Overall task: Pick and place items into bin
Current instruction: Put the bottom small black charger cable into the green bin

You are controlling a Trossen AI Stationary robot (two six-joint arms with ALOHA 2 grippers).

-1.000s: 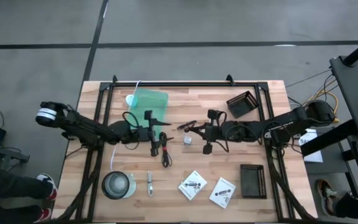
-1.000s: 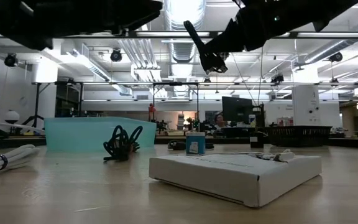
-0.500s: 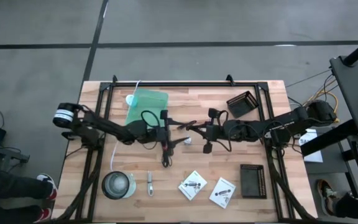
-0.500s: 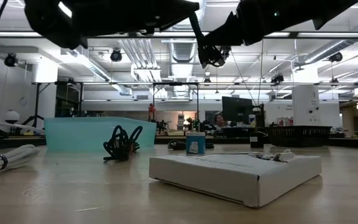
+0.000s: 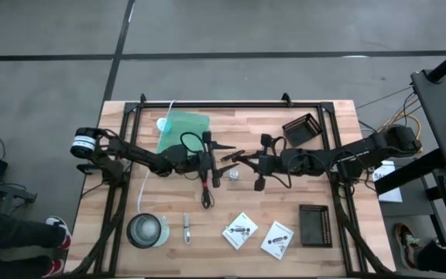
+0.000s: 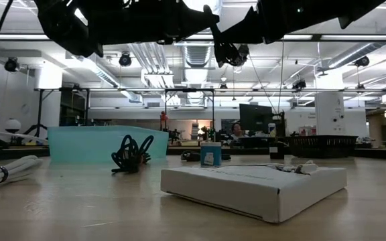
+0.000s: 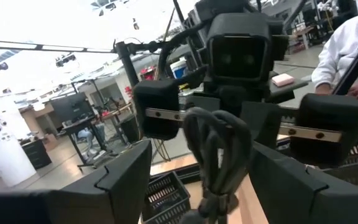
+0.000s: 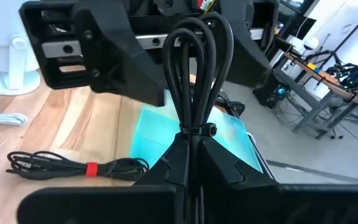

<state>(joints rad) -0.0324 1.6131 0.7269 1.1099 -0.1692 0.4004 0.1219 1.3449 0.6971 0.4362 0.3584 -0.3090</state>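
My right gripper [image 5: 242, 160] hangs above the table's middle, shut on a bundled black cable [image 8: 196, 74] whose loops stick out toward my left gripper [image 5: 216, 160]. My left gripper is open. Its two fingers [image 7: 114, 180] stand on either side of the cable's loop end [image 7: 213, 146] without plainly touching it. The teal bin [image 5: 183, 128] stands at the far left. A second black cable bundle [image 5: 205, 191] with a red tie lies on the wood below the grippers. A tiny silvery cube [image 5: 234, 175], a small bundled white cable and two white packets [image 5: 241, 230] lie nearer the front. My right gripper pinches the cable bundle between its two fingers just behind the black tie at its waist [image 8: 194, 132]. The fingers come level from the table's right and lie along the bundle. The bundle is lifted clear of the table, and its loops point toward the table's left.
A round silvery bowl [image 5: 146, 229] stands at the front left, a long white cord [image 5: 147, 184] runs beside the left frame. Two black trays [image 5: 301, 128] [image 5: 315, 225] lie at the right. A black metal frame [image 5: 231, 105] borders the table's far side.
My left gripper has gone toward the table's right, up to my right gripper, until its open fingers stand around the held cable's loops. My right gripper has kept the cable in the air at about the same place.
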